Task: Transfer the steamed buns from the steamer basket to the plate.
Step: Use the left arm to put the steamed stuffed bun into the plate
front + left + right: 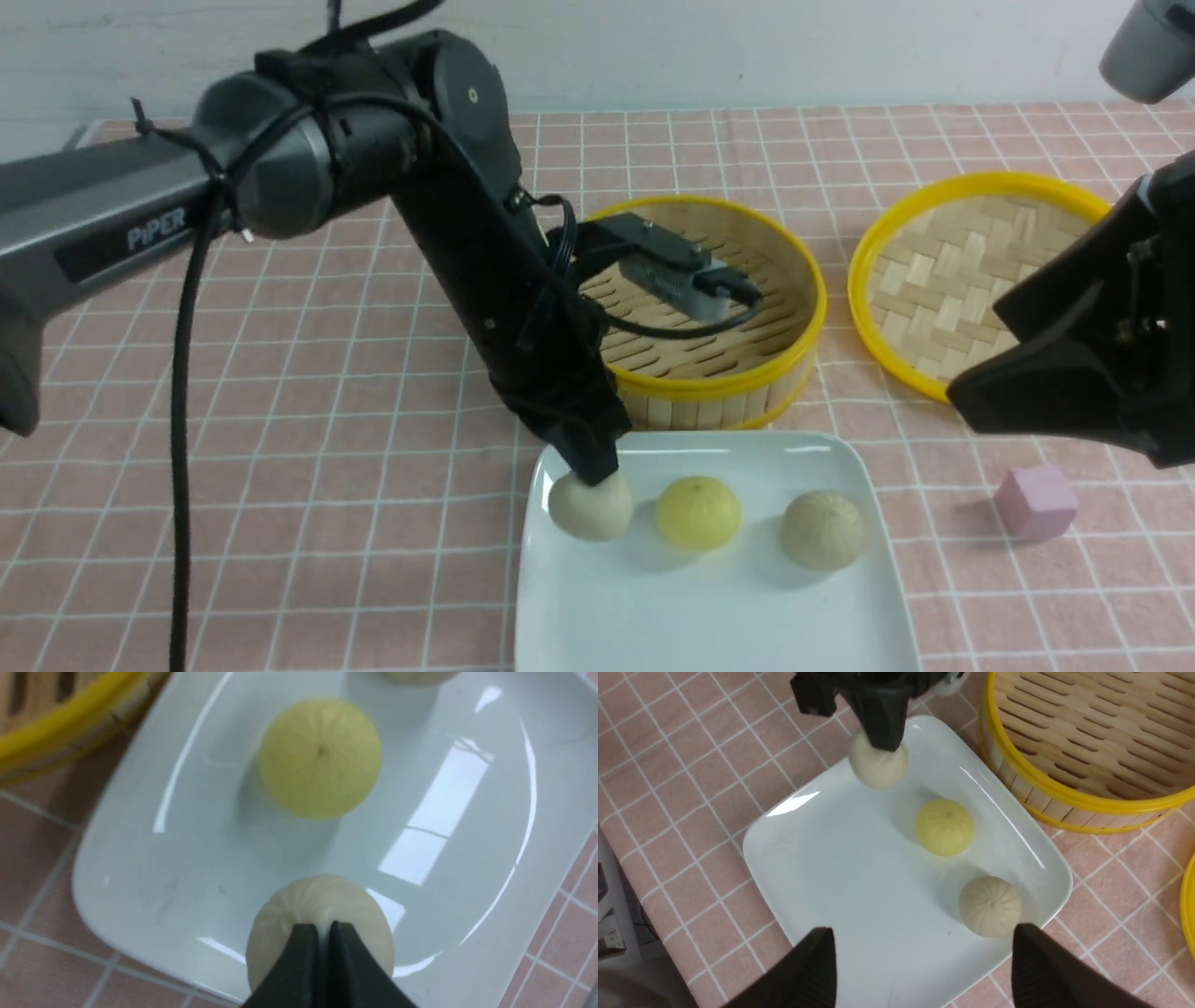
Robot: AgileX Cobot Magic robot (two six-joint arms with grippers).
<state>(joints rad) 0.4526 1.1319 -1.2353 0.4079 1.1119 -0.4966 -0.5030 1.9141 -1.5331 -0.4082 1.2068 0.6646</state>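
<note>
The left claw (590,471) is clenched tight on the top pleat of a pale bun (588,511). This bun is at the far left corner of the plate (709,616), very near to the raised edge; whether it rests on the plate or hangs a little above it, I cannot tell. To the right of this claw, on the same plate, lies the yellow bun (697,512), near but apart, and further right is the tan bun (823,530), close to the right edge. On the robot's side of the claw the plate offers wide bare room. Behind the claw stands the basket (709,385), its wall just beside the far edge of the plate. To the left of the claw the checked surface (355,523) lies open. The left arm (485,280) comes in from the left, bends, and goes steeply down, so the claw points almost straight down. The right claw (922,933) is released, fingers wide apart, and it hovers high above the table, to the right of the plate.
</note>
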